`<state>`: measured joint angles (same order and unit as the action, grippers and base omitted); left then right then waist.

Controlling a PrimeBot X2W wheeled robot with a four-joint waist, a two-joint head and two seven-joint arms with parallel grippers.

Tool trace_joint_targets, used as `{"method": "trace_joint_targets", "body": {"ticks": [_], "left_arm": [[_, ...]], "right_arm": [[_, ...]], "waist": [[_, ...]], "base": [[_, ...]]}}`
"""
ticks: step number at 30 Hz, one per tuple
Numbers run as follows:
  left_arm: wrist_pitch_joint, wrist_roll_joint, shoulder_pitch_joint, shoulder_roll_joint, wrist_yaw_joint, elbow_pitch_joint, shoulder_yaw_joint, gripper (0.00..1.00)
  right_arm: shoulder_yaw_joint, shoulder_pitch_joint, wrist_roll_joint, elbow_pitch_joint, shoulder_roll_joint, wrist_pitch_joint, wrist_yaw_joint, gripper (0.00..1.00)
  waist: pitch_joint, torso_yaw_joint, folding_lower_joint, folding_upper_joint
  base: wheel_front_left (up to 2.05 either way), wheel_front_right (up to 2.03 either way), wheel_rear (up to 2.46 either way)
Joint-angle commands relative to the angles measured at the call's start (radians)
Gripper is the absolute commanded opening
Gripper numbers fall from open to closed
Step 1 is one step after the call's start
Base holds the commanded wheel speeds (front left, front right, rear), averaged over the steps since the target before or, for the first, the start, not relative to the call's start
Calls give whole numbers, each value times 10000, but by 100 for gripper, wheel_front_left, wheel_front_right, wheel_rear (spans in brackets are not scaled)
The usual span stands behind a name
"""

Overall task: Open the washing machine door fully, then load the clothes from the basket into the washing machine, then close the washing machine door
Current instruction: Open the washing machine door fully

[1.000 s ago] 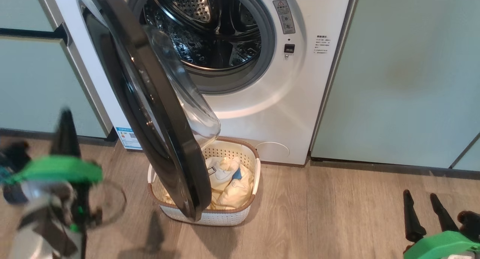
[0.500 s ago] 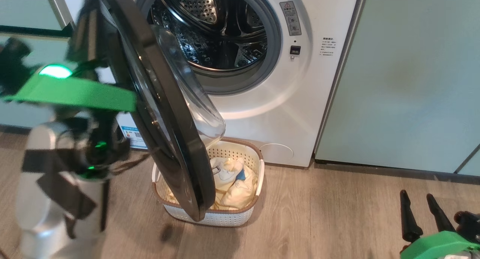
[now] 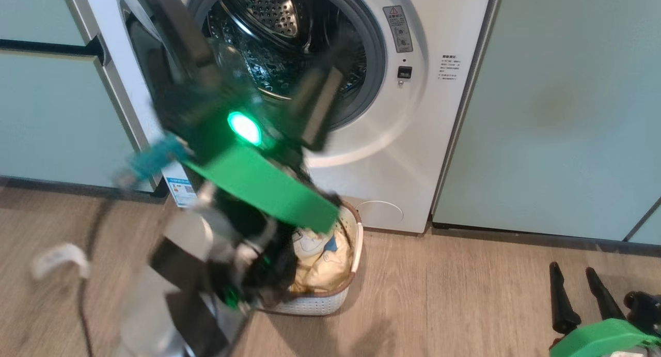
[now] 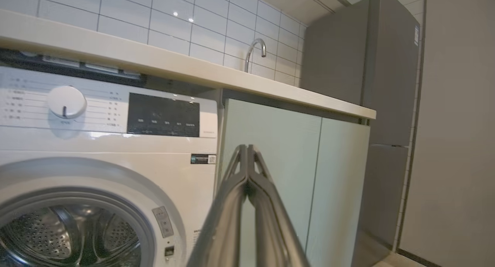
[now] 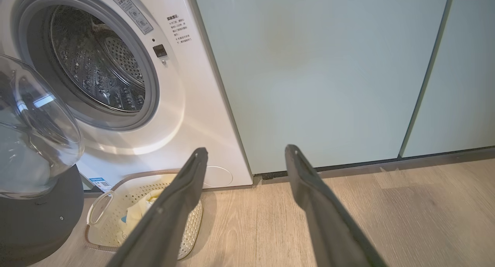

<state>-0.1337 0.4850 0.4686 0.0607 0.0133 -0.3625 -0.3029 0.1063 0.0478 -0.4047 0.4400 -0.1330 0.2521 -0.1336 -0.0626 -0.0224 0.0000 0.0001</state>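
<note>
Writing: on the washing machine (image 3: pixel 413 140) a grey warning sticker (image 3: pixel 396 29) with a red triangle sits right of the opening. Its print and the block of small lines (image 3: pixel 448 67) beyond it are too small for me to read.
low label (image 3: pixel 178 189): blue-edged with a code square, at the bottom left of the white front; text unreadable.
control panel: round white dial (image 4: pixel 66 101), glossy dark display (image 4: pixel 163 115), small code sticker (image 4: pixel 203 159) below it; the legends are blurred.
drum (image 3: pixel 268 31): shiny perforated steel inside a grey rubber ring.
washing machine door (image 5: pixel 34 143): stands open at the left of the opening, a glossy black rim around a clear bulging glass bowl.
basket (image 3: pixel 315 306): on the floor (image 3: pixel 439 295) of wood-grain planks, close before the machine and below the opening; cream perforated plastic, brown rim, white handle.
clothes (image 3: pixel 320 269): crumpled in the basket, soft pale yellow with a blue patch.
left gripper (image 4: pixel 246 149): my fingers are pressed together on nothing, seen against a flat pale teal cabinet door (image 4: pixel 270 143) beside the machine. In the head view my left arm is a blur across the door, with a green band and a lit green lamp (image 3: pixel 244 127).
right gripper (image 5: pixel 246 151): my fingers are spread apart and empty, low over the floor at the right, well apart from the basket.
</note>
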Motion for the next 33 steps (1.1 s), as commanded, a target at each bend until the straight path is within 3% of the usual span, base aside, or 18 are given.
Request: {"method": "trace_joint_targets", "body": {"ticks": [1,7,21,33], "left_arm": [[-166,-17,129,72,-44,-482,-74,0],[-463,-56,-411,-6,-88,-709,-1410,0],[-272,-615,-1887,95,228,384,-3479,0],[1082,-1325,-2241,183,235,2730,-3977,0]], "right_arm": [[168,302,-18,-274,-147,97,29,100],[116,259,6,-272,-140,97,29,100],[109,181,3,-306,-135,97,29,100],[164,233,8,-316,-121,97,29,100]], "waist": [[-22,9,0,-1],[-59,88,0,-1],[-119,258,0,-1],[38,169,0,-1]], "base": [[0,0,0],[0,0,0],[0,0,0],[0,0,0]]}}
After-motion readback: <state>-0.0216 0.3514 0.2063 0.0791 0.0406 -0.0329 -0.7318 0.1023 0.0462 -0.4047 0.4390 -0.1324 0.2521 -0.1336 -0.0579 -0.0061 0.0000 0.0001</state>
